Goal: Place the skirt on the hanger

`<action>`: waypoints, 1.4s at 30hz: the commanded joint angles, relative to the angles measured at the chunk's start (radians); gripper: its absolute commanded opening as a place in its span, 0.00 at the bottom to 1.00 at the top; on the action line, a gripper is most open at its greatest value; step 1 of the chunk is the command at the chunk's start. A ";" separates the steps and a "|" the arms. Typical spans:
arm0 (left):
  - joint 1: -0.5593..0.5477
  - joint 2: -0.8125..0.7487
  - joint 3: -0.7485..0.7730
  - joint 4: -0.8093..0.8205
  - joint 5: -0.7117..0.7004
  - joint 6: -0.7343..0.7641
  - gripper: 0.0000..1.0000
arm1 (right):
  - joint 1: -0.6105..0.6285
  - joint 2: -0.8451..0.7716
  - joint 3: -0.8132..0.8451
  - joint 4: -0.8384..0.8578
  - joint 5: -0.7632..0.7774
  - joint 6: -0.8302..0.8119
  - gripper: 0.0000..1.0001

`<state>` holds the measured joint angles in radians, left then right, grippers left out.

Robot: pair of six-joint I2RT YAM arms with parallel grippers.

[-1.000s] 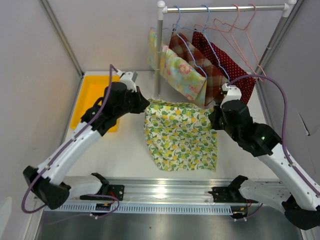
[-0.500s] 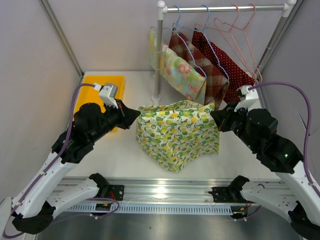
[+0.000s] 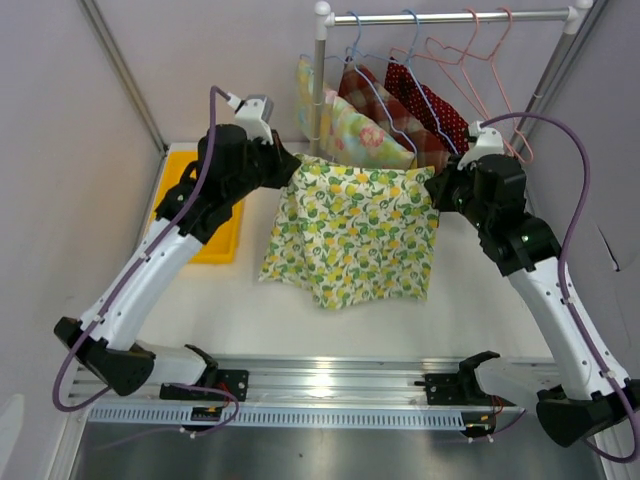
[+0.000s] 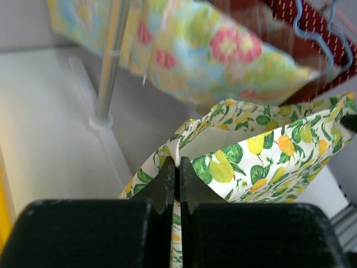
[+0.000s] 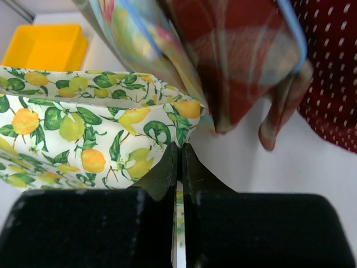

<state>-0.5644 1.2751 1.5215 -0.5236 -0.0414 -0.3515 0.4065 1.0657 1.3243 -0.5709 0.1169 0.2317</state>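
Tabletop (image 3: 235,305) below, both pincers (image 3: 295,170) (image 3: 432,190) aloft, skirt (image 3: 350,230) between

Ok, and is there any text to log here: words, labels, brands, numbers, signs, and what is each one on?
None can be read. The skirt bears only a lemon-and-leaf print. The hung clothes show only flowers, checks and dots. The yellow bin is plain. Any marks on the base rail are too small to make out.
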 commanded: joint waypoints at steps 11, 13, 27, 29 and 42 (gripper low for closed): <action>0.089 -0.137 -0.238 0.171 0.095 0.024 0.00 | -0.133 -0.091 -0.075 0.045 -0.158 0.073 0.00; 0.086 -0.227 -0.527 0.271 0.170 -0.085 0.04 | -0.133 -0.188 -0.269 0.045 -0.183 0.132 0.07; 0.014 -0.615 -1.064 0.366 0.163 -0.326 0.62 | -0.115 -0.466 -0.665 -0.026 -0.192 0.365 0.78; 0.009 -0.637 -1.067 0.349 0.146 -0.328 0.63 | -0.112 -0.417 -0.683 0.006 -0.226 0.380 0.76; -0.212 -0.154 -0.733 0.287 -0.031 -0.149 0.61 | 0.239 -0.228 -0.783 0.157 -0.028 0.521 0.63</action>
<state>-0.7158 1.0233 0.6632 -0.2481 0.0158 -0.5766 0.5549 0.8158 0.5571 -0.4973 -0.0032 0.6827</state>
